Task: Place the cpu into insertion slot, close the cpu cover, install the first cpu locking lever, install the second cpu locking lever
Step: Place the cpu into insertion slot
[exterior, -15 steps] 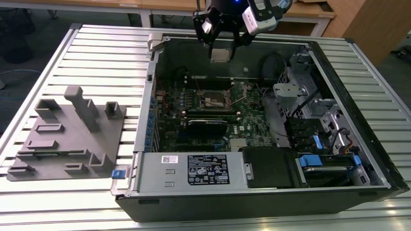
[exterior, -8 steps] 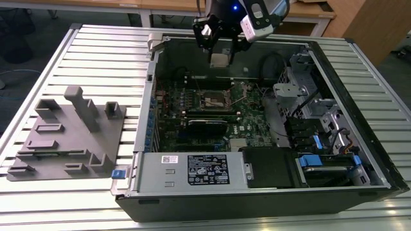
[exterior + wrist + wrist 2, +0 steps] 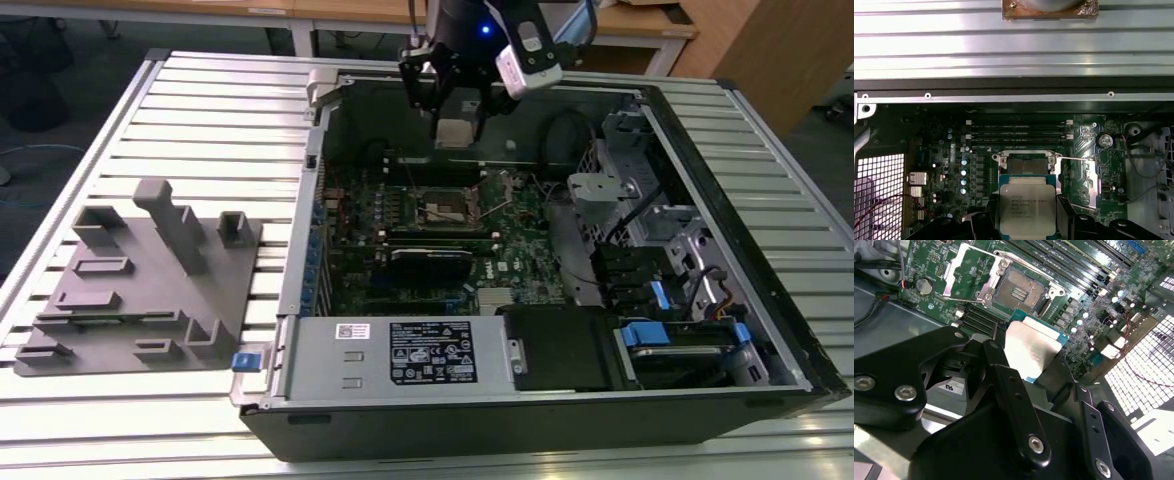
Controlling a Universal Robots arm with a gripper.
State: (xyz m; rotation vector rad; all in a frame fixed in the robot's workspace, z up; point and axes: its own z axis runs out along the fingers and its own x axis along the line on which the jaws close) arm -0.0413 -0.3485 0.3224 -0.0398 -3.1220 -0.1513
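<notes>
Left side of the surface [image 3: 200, 100], we've got a grey fixture tray [image 3: 134, 290]. Middle, the open PC case [image 3: 534, 425]: jaws clamped on the cpu [image 3: 455, 133] by its edges, up over the far side, insertion slot [image 3: 445, 208] bare below, cpu cover [image 3: 988, 284] flipped open.

The exterior view looks steeply down from well back over the open computer case [image 3: 534, 420] on the slatted table [image 3: 200, 100]. Both wrist views hang close above its motherboard [image 3: 1084, 150] (first squarely, second obliquely), sharing the insertion slot [image 3: 1019, 290] and the cpu [image 3: 1026, 210].
</notes>
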